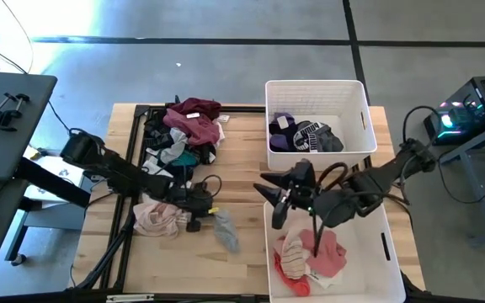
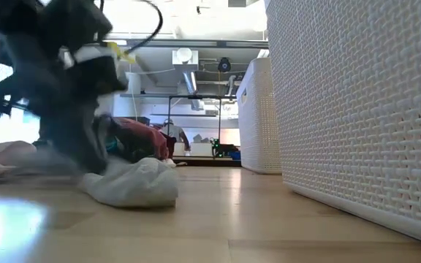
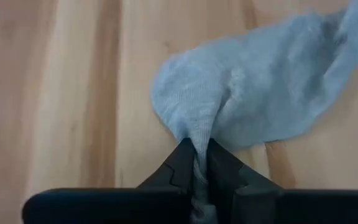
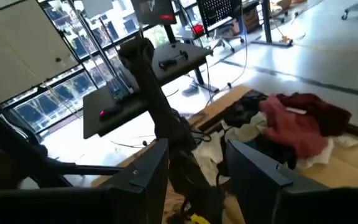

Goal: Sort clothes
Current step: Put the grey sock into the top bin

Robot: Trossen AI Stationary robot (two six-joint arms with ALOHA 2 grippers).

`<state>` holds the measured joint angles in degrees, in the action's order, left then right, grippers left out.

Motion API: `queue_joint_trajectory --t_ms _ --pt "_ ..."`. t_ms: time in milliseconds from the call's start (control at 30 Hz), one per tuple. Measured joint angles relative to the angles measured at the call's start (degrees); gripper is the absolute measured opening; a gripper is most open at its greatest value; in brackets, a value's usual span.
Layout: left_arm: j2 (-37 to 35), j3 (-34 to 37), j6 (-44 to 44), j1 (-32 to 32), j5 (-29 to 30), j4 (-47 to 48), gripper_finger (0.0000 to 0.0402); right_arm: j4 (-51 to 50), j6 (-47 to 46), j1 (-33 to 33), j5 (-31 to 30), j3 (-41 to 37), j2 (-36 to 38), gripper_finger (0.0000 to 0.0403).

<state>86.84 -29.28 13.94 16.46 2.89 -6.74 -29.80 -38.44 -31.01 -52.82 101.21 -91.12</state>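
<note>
We are looking at two dark, nearly black arms built of slim tubular links and bulkier joint housings, the left arm trailing a thin black cable that is looping near its wrist and the right arm carrying a similar black cable arching over its forearm. We are seeing a small yellow marking on the left wrist block, and the left gripper is showing matte black fingers tapering to wedge-shaped tips. The right gripper is showing two broad, flat, dark grey-black fingers with squared edges.
</note>
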Motion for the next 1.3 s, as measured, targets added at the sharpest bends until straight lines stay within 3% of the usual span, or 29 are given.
queue_joint_trajectory --t_ms 167,300,433,600,733,1100,1200,1300 --pt "-9.3 -7.3 -2.9 2.5 5.2 8.1 0.0005 -1.4 -3.5 1.5 3.9 0.0 -2.0 0.0149" --pt "-16.0 -11.9 -9.7 3.1 8.2 9.4 0.0005 -1.2 -3.7 3.1 6.4 0.0 -4.2 0.0149" --pt "-21.7 -15.0 -10.6 3.1 9.9 9.3 0.0005 -0.9 -3.5 5.0 6.7 0.0 -6.9 0.0149" --pt "-27.0 -17.9 -13.1 3.0 11.4 8.6 0.0004 1.5 0.8 8.0 14.8 0.0 -9.1 0.0162" --pt "-28.9 -19.2 -15.6 2.9 11.4 8.9 0.0004 4.8 7.2 10.4 22.8 0.0 -10.5 0.0187" --pt "-29.0 -20.0 -14.0 3.6 10.9 7.8 0.0004 9.4 13.0 13.0 26.5 0.0 -15.5 0.0204" --pt "-28.9 -19.9 -14.1 3.6 10.7 7.0 0.0004 14.1 15.7 13.0 31.2 0.0 -17.3 0.0194" --pt "-29.0 -19.9 -14.2 3.5 10.8 6.2 0.001 17.8 16.4 13.0 32.7 0.0 -18.5 0.0157"
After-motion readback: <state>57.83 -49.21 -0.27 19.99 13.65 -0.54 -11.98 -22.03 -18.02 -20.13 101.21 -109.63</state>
